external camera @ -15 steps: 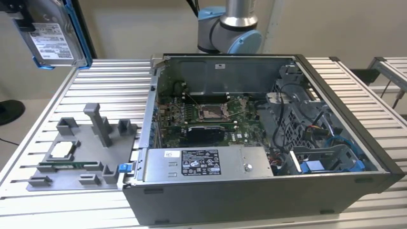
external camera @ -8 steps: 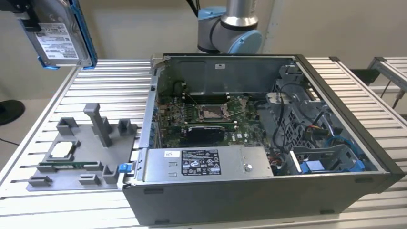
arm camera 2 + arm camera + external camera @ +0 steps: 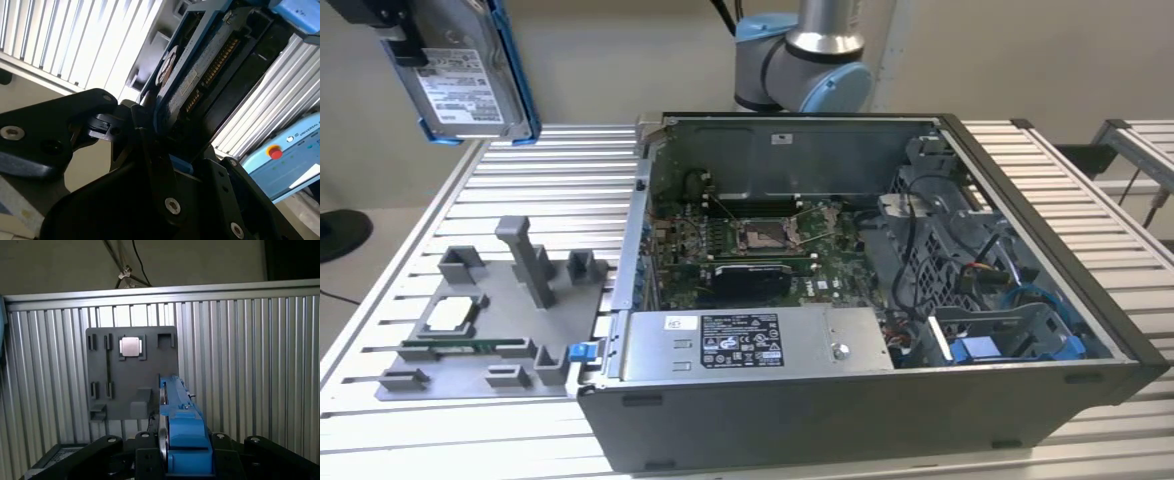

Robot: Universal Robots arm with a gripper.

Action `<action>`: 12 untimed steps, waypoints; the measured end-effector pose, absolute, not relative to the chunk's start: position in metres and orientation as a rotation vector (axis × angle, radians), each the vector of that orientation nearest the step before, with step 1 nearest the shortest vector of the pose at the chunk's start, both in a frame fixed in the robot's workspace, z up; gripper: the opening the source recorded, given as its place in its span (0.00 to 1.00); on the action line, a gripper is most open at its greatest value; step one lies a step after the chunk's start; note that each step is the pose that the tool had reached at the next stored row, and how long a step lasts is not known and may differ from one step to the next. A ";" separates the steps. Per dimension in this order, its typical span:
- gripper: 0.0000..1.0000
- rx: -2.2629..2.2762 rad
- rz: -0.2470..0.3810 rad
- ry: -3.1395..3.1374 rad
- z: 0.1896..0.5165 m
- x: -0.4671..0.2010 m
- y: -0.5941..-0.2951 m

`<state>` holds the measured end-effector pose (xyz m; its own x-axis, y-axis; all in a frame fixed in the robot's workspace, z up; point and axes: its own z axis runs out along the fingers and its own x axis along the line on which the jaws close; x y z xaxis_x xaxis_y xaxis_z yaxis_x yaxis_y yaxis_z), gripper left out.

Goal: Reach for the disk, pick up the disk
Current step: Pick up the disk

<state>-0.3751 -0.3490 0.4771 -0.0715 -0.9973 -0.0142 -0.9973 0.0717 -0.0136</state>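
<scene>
Claw (image 3: 182, 439) clamped on the disk (image 3: 467, 80).
It is held upright, high at the exterior view's upper left, likely so that the tray (image 3: 467, 335) below is cleared.

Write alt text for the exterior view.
The gripper holds the disk in the air at the exterior view's upper left, above a slatted table. Below sits a grey fixture plate carrying a chip, beside an open computer case; the arm rises behind it.
</scene>
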 end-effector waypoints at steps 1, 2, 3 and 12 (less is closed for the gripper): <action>0.00 -2.127 0.000 2.285 0.477 -0.372 -0.349; 0.00 -2.127 0.000 2.286 0.477 -0.369 -0.349; 0.00 -2.127 0.000 2.286 0.477 -0.366 -0.349; 0.00 -2.128 0.002 2.287 0.477 -0.340 -0.349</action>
